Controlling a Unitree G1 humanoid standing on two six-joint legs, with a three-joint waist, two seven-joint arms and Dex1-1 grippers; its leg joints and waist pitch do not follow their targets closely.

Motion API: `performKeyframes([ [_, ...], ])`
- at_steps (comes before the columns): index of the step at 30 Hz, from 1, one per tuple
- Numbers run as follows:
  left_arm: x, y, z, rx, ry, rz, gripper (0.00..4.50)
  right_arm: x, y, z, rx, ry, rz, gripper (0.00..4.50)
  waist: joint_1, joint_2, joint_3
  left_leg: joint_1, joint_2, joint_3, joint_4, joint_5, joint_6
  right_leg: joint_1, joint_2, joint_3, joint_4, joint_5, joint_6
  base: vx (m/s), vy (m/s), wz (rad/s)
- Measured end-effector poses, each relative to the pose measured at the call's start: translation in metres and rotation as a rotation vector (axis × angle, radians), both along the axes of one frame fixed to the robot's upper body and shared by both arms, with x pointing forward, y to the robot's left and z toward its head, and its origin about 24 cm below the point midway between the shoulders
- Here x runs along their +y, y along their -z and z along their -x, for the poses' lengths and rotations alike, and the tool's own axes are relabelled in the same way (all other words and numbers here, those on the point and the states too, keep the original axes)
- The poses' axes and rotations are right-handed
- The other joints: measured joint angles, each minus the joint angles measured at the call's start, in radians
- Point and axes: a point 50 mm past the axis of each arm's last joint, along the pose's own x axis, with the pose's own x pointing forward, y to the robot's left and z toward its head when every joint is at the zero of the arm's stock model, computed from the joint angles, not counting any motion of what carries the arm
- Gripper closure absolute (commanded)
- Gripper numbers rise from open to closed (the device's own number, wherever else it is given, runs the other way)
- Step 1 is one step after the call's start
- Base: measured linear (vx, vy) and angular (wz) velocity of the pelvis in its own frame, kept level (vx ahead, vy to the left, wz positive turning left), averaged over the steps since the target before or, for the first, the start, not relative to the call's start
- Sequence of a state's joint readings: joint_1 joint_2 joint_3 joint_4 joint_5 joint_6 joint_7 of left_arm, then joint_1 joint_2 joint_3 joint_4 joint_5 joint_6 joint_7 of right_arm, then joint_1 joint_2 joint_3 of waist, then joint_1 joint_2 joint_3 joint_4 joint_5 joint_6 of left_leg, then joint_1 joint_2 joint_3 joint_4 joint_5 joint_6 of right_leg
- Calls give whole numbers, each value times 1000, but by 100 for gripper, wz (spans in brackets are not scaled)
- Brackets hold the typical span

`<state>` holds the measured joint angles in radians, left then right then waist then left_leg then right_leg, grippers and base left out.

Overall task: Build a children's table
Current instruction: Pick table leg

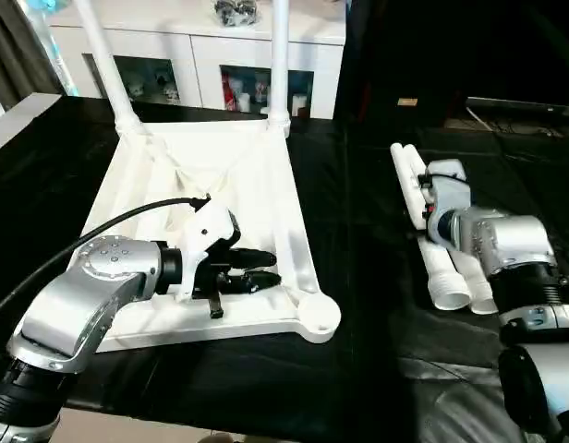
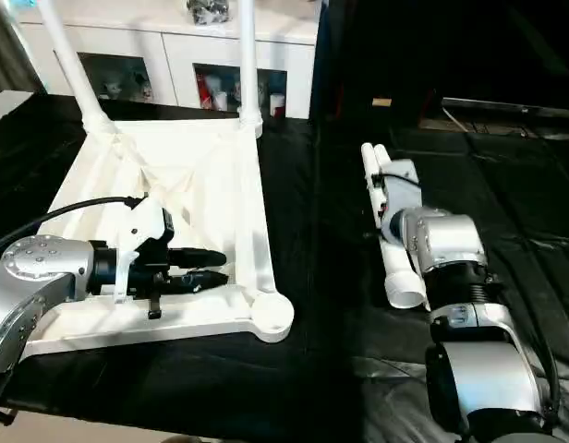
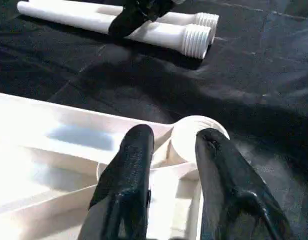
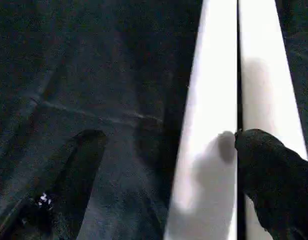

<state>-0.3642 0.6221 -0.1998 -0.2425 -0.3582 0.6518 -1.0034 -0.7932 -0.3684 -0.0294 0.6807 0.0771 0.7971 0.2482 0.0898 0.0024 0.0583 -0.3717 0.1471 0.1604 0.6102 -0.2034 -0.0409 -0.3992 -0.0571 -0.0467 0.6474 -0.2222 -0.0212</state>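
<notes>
The white tabletop (image 1: 257, 175) lies upside down on black cloth, ribs facing up. Two white legs (image 1: 280, 55) stand fitted in its far corner sockets. My left gripper (image 1: 266, 268) hovers low over the tabletop's near right part, open and holding nothing, its fingers (image 3: 129, 175) pointing at the bare near-right corner socket (image 1: 318, 318). Two loose legs (image 1: 446, 277) lie side by side on the cloth to the right. My right gripper (image 4: 169, 137) is down on them, open, with one leg (image 4: 204, 150) between its fingers and one fingertip resting at the seam with the other leg.
A white cabinet (image 1: 201, 55) with glass doors stands behind the work surface. A black cable (image 1: 127, 217) arcs from my left wrist over the tabletop. Black cloth (image 1: 358, 240) separates the tabletop from the loose legs. The surface's front edge runs just below the tabletop.
</notes>
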Motion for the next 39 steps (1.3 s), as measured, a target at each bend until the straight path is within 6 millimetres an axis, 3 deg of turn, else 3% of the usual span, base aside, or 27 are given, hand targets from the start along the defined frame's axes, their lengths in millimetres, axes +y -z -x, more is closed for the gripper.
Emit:
performKeyframes([
  [3,-1,1,0,2,3,-2,249,-1,2,1,12,1,9,0,0,0,0,0,0,1,0,0,0,0,0,0,0,0,0,0,0,0],
  [5,-1,1,0,3,4,-5,216,0,4,2,34,-6,2,0,0,0,0,0,0,1,0,0,0,0,0,0,0,0,0,0,0,0],
  [7,-1,2,1,6,7,-12,214,0,5,3,53,-8,-1,0,0,0,0,0,0,1,0,0,0,0,0,0,0,0,0,0,0,0],
  [16,-1,2,1,3,5,-18,129,-1,15,9,139,20,-6,0,0,0,0,0,4,7,1,0,0,0,0,0,0,0,0,0,0,0],
  [31,-1,2,0,-1,5,-23,5,16,25,14,103,-47,-106,136,2,-3,-2,2,8,11,1,0,-3,2,0,-1,0,1,-1,0,0,0],
  [39,-1,2,0,-3,2,-29,0,15,26,14,77,-31,-144,206,1,-3,-2,2,8,11,1,2,-4,2,0,-1,0,2,-1,0,0,0],
])
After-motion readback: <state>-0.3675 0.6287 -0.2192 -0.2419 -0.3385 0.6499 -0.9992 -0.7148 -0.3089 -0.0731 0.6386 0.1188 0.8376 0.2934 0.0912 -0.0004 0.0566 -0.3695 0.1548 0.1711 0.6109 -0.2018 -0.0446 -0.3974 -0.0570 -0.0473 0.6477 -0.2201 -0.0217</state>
